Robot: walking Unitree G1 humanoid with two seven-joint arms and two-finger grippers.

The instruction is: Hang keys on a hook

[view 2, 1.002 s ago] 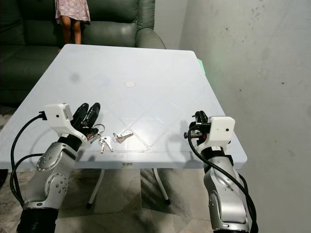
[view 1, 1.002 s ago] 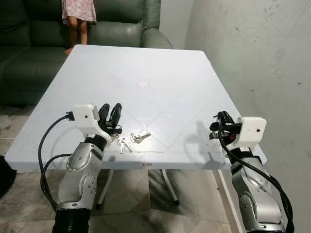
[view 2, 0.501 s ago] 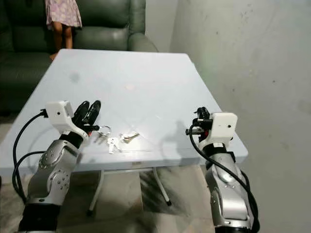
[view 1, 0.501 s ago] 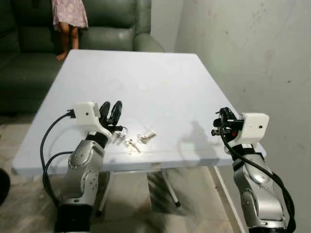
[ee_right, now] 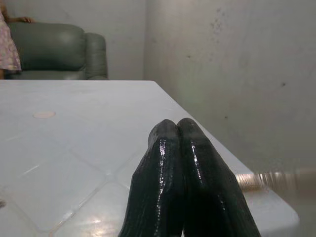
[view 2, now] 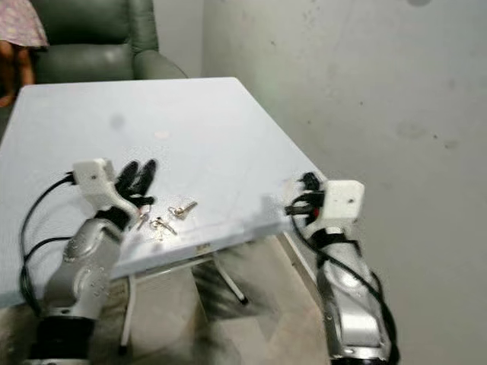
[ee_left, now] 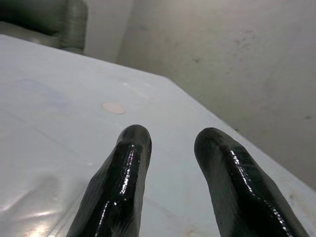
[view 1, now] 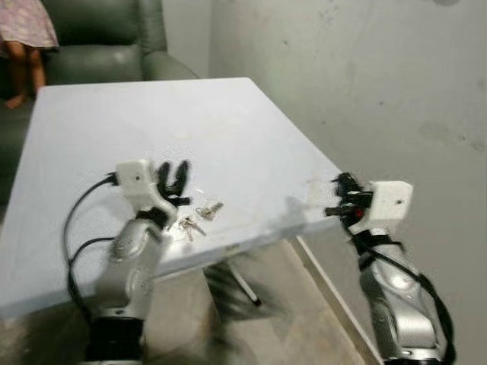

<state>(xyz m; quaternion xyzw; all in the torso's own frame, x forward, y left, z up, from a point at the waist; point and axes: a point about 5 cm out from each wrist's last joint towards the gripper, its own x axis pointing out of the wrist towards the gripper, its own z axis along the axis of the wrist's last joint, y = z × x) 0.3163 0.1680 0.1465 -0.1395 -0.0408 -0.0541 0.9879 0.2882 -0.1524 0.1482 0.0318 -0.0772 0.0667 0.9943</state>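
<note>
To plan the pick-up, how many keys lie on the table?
3 clusters of keys can be made out: one right of the left gripper, another nearer the table edge, a third partly hidden by the gripper. Blur hides individual keys.

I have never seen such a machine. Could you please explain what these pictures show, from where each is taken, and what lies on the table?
This is a humanoid robot with two silver arms. Two pictures come from cameras in its head, looking down; two come from cameras on its wrists, looking along each claw's black fingers. Before it stands a white table. Three bunches of keys lie near the front edge, held by nothing. The left claw is beside the keys, fingers apart. The right claw is at the table's right corner, fingers pressed together. Behind are a green sofa, a person's legs, and a grey wall.
</note>
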